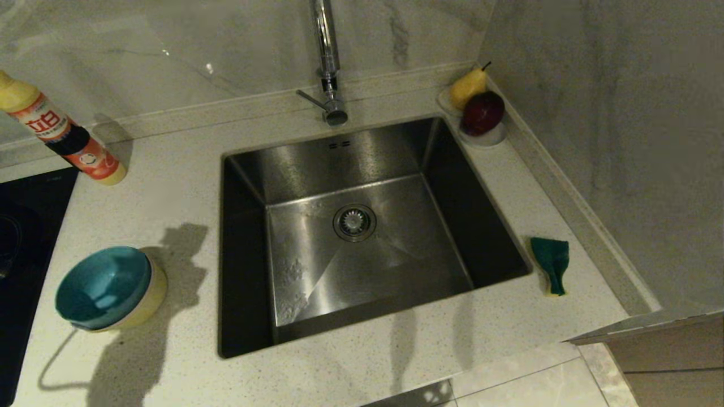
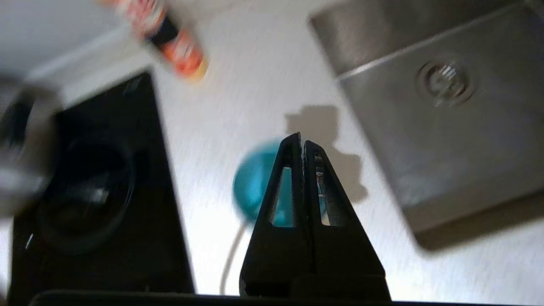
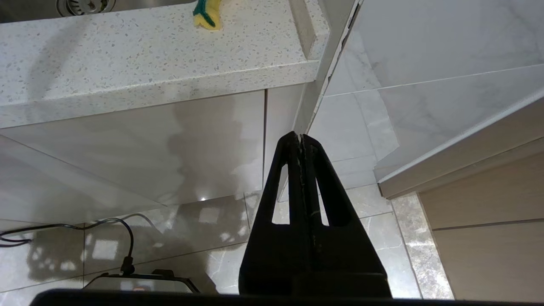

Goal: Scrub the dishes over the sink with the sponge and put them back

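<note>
A stack of bowls stands on the counter left of the sink [image 1: 350, 164]: a light blue bowl [image 1: 102, 282] nested in a yellow one [image 1: 151, 297]. The pink bowl does not show. The sponge [image 1: 551, 263], green face up with yellow foam at its near end, lies on the counter right of the sink; it also shows in the right wrist view as the sponge [image 3: 207, 15]. My left gripper [image 2: 302, 142] hangs shut and empty well above the blue bowl [image 2: 255, 187]. My right gripper [image 3: 300, 138] is shut and empty, parked in front of the cabinet. Neither arm shows in the head view.
A detergent bottle [image 1: 62, 133] stands at the back left. A black hob [image 1: 22, 243] fills the left edge. A pear [image 1: 468, 86] and a dark red fruit [image 1: 482, 113] sit on a dish at the back right corner. The tap [image 1: 327, 62] rises behind the sink.
</note>
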You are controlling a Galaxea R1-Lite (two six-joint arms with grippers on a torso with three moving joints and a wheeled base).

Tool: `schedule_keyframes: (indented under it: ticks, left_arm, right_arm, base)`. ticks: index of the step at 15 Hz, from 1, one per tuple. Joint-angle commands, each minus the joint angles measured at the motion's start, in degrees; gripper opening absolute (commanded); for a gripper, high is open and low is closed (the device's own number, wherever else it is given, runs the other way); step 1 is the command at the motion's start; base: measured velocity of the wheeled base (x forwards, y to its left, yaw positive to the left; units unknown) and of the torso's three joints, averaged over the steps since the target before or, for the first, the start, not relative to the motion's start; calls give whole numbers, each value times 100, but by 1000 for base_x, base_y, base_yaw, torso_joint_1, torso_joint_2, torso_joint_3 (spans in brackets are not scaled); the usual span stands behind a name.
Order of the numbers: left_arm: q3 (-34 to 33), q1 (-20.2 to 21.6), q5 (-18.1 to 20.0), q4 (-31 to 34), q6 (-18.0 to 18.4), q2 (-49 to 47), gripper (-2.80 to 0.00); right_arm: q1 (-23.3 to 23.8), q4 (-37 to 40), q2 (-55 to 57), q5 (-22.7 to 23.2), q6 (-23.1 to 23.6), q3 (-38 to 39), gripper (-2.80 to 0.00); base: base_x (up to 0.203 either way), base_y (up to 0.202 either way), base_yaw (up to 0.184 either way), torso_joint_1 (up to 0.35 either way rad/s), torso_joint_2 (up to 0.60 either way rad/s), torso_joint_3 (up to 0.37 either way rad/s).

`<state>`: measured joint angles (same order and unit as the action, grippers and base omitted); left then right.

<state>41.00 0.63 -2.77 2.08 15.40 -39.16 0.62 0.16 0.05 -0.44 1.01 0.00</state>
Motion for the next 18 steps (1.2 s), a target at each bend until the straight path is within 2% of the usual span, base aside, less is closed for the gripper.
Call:
schedule_keyframes:
  ticks: [1,4,6,7,8,11,14,17,18]
  left_arm:
    - [-634,-240,-269,-23,-152,1132,-280]
    - [-1567,-460,-476,-119,-479,2176,-280]
    - [-2233,-503,-943,-536,-971,2317,-280]
    - [-2404,-399,-942,-696,-1058,2325,-280]
    - [-2592,-160,-836,-782,-1105,2338,-280]
    - [-3212,4,-501,-720,-1077,3061,-280]
    - [-3554,26,-28,-106,-1091,3937,-280]
    - [-4039,33,471,67,-1183,3900,-280]
    - [-4073,33,470,-58,-1189,3899,-280]
  right_arm:
    - [-1,1,4,0,4,0,-280]
    - [-1,1,4,0,4,0,-280]
    - [-1,1,4,0,-5,0,-280]
    - [-1,1,4,0,4,0,-280]
    - [-1,1,4,0,-5,0,-280]
    - [-1,1,13,0,-13,0,-280]
    - [-1,-5,4,9,-9,0,-280]
    - [-1,1,4,9,-5,0,-280]
    - [-1,1,4,9,-5,0,-280]
  base:
    - [0,0,0,0,0,0]
    - [0,0,0,0,0,0]
    - [0,0,0,0,0,0]
    - [0,0,0,0,0,0]
    - [0,0,0,0,0,0]
    - [0,0,0,0,0,0]
    - [0,0,0,0,0,0]
    - [0,0,0,0,0,0]
    - [0,0,0,0,0,0]
